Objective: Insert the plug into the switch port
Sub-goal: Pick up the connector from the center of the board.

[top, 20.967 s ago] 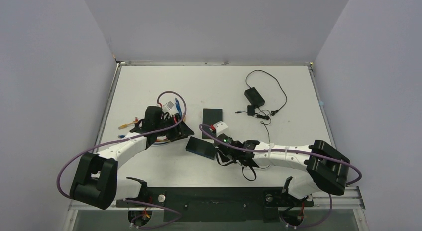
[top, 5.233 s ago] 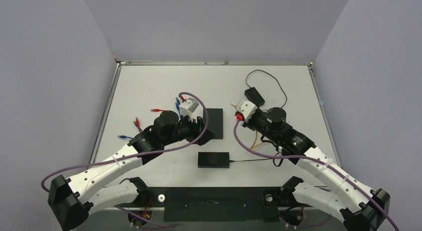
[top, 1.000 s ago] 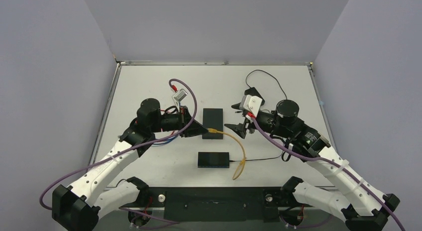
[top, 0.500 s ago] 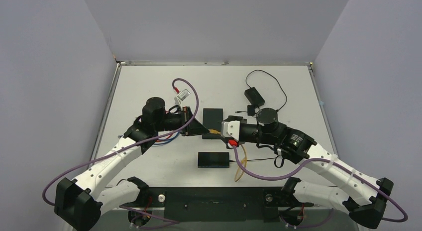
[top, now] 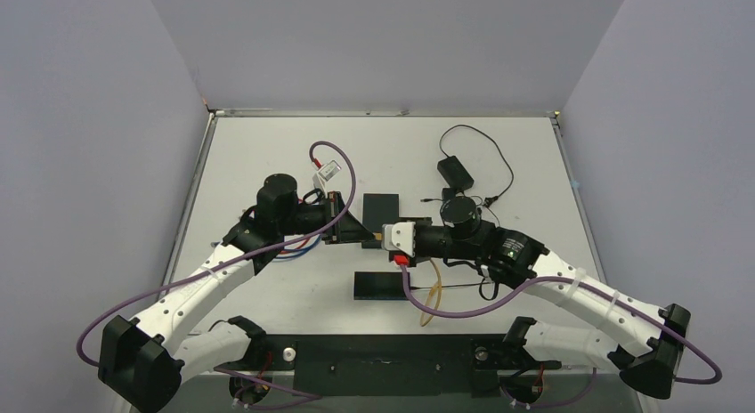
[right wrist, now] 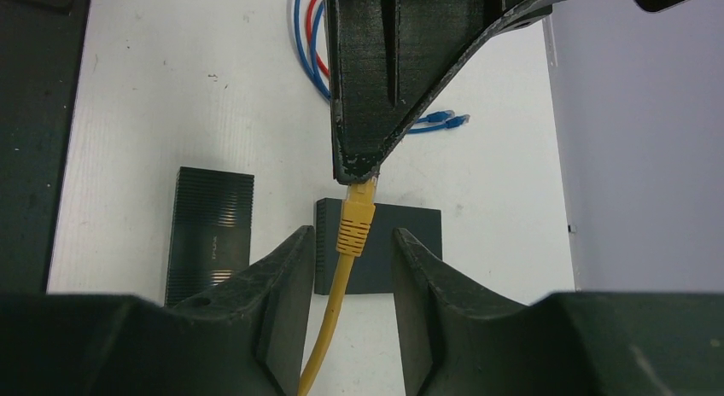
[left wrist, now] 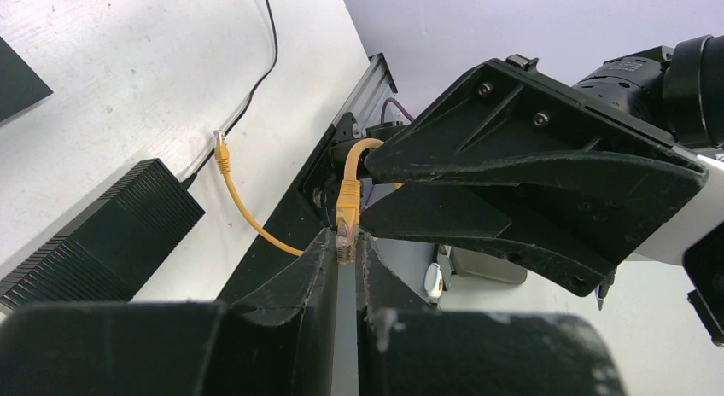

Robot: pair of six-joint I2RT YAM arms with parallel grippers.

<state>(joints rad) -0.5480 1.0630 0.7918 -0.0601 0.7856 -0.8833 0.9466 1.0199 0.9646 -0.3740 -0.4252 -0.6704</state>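
Yellow plug: pinched at its clear tip, held in the air above the flat black box.
Left gripper: closed narrow on the plug's tip.
Right gripper: fingers apart, straddling the plug's boot, a gap on each side.
Switch: ribbed and black, lying on the white table nearer the arm bases, apart from the plug.
Yellow cable: hanging from the plug, curving past the switch's right end.
Blue and red cables: on the table beneath the left arm.

Left gripper pinches tip of yellow plug. Right gripper fingers spread either side of it. Cable's other plug lies right, near ribbed black switch.
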